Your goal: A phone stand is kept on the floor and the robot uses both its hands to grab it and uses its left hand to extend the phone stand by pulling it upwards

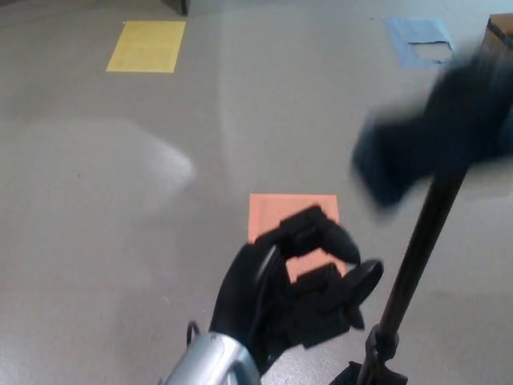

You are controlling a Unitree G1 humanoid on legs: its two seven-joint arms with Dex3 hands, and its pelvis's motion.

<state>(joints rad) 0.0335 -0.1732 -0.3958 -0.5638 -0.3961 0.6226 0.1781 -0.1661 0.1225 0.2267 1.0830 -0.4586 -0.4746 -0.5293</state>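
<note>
From the head view, the phone stand (pixel 417 265) rises at the right of the picture as a thin black pole, its long axis near upright and leaning a little to the right as it climbs; low down there is a dark collar or clamp on it, and below that what looks like the start of its legs at the bottom edge, so it seems to stand on the floor (pixel 120 200). The left hand (pixel 292 293) sits just to the left of the pole, low in the frame, its thick black fingers (pixel 321 233) spread and curled toward the pole with nothing between them; the nearest fingertip looks just beside the pole, and whether it touches I cannot tell. The wrist behind it is a smooth silver shell. Higher up, across the pole, there is a dark blurred mass that I take for the top of the stand; it overlaps the pole, but it is too smeared to make out its shape.

So the pole lies to the right of the left hand, and a short sideways reach should wrap it; the pull would then run up along the pole.

The floor is smooth, grey and faintly glossy; flat on it lie an orange square (pixel 276 212), a yellow square (pixel 147 46) and a blue patch (pixel 421 40) far off.
</note>
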